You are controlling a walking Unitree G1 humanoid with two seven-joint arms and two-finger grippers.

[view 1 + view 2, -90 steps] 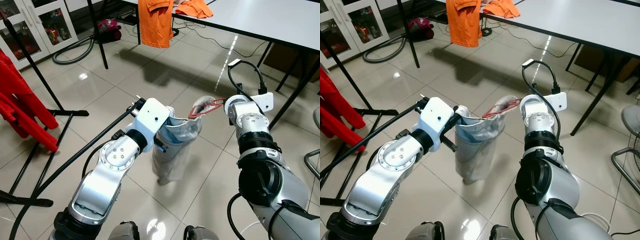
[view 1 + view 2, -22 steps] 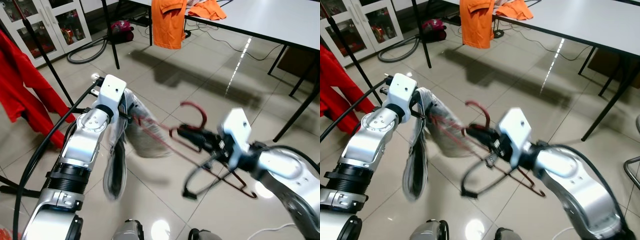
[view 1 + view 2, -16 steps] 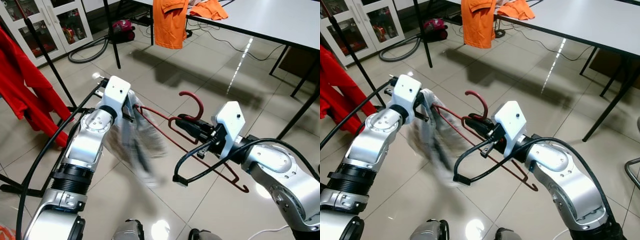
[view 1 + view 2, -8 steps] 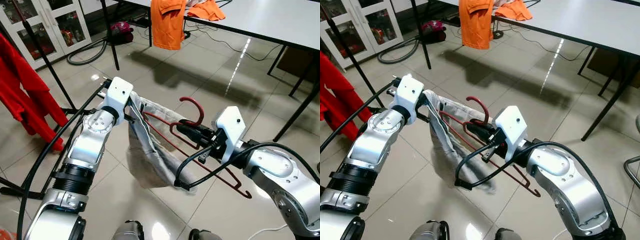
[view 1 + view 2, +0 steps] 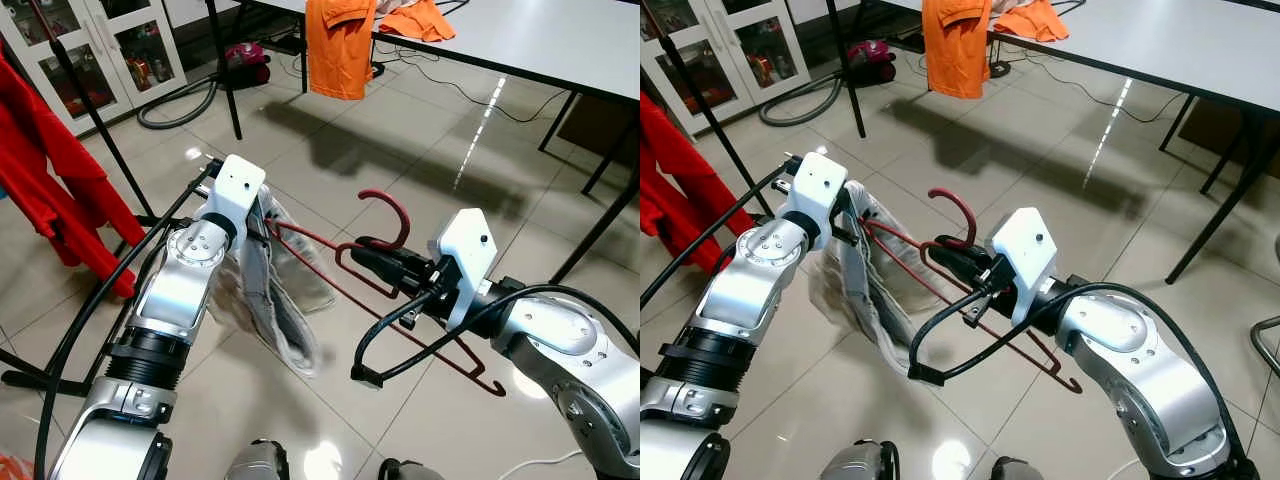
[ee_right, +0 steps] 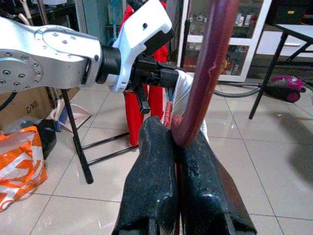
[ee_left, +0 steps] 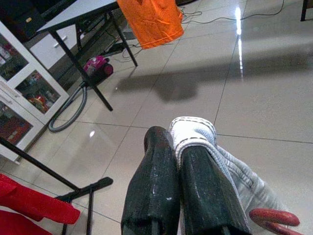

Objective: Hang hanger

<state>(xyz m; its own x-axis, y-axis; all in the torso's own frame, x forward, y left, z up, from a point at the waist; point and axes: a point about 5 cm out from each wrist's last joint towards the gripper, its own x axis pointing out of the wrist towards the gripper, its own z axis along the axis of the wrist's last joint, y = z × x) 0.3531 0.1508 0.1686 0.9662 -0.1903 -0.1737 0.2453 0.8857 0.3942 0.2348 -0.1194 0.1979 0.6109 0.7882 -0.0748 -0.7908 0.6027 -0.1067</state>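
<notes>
Your right gripper (image 5: 368,257) clamps the hanger (image 5: 385,215); left gripper (image 7: 179,171) pinches the garment (image 5: 280,315); rack (image 5: 85,105) lies far left.

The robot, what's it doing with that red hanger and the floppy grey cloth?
The robot is getting a grey garment onto a dark red hanger. Its right tool is shut on the hanger just below the hook, holding it out in front. Its left tool pinches the top edge of the garment, which droops down over the tiled floor from the hanger's left end. A clothes rack with red clothes stands to the robot's left.
</notes>
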